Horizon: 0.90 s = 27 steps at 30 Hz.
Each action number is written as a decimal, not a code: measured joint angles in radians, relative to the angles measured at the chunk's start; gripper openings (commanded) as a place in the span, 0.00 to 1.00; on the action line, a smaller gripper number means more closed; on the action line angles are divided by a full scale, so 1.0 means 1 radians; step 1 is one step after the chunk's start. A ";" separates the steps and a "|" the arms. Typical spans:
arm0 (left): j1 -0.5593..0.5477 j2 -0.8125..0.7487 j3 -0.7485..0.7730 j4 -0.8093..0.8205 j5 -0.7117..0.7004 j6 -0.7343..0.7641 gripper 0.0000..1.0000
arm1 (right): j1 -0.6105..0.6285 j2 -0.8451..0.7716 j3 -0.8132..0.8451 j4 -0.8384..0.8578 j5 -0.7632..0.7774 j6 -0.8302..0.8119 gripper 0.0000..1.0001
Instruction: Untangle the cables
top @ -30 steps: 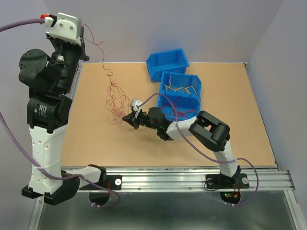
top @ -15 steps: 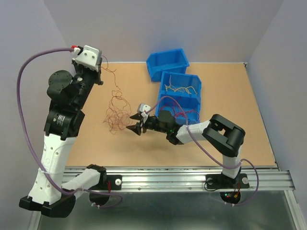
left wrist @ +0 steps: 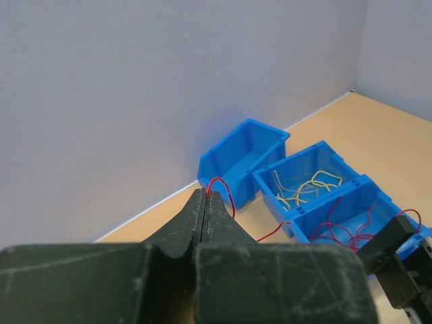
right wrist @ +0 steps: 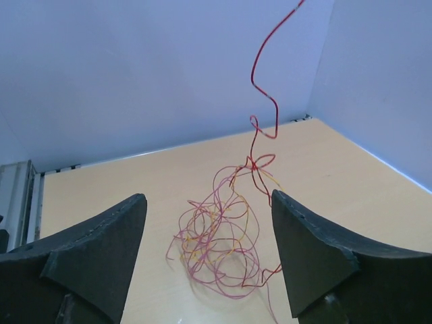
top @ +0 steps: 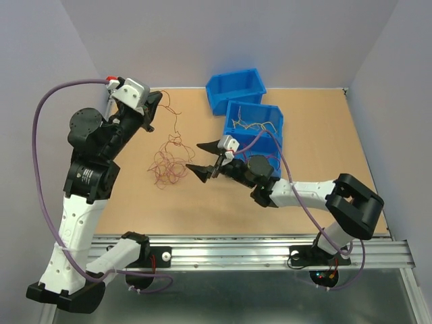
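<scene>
The cables are a loose tangle (top: 169, 162) of hair-thin red, orange and yellow wires lying on the tan table. One red wire (top: 177, 123) rises from the tangle to my left gripper (top: 155, 106), which is shut on its end above the table's far left. In the left wrist view the red wire (left wrist: 223, 185) loops out from the shut tips of that gripper (left wrist: 205, 194). My right gripper (top: 202, 158) stands open just right of the tangle, nothing between its fingers. In the right wrist view the tangle (right wrist: 219, 236) lies ahead between the spread fingers (right wrist: 307, 229), and the red wire (right wrist: 260, 81) climbs out of frame.
Three blue bins stand at the back right: an empty one (top: 235, 90), one with yellow wires (top: 255, 118), and one with red wires (top: 263, 150), partly behind my right arm. Purple walls close the table's back and sides.
The right gripper has opened and drawn back to the right of the tangle. The left arm has come down and forward with the red wire, and the tangle has settled lower.
</scene>
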 measured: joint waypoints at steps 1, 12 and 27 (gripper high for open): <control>0.000 0.004 0.000 -0.001 0.012 -0.003 0.00 | -0.002 0.003 0.009 -0.004 0.000 -0.001 0.81; 0.000 0.031 0.004 -0.051 0.109 -0.035 0.00 | -0.091 0.246 0.312 -0.040 -0.017 0.030 0.81; 0.003 0.038 0.005 -0.030 0.004 -0.042 0.02 | -0.126 0.359 0.475 -0.095 -0.107 0.128 0.01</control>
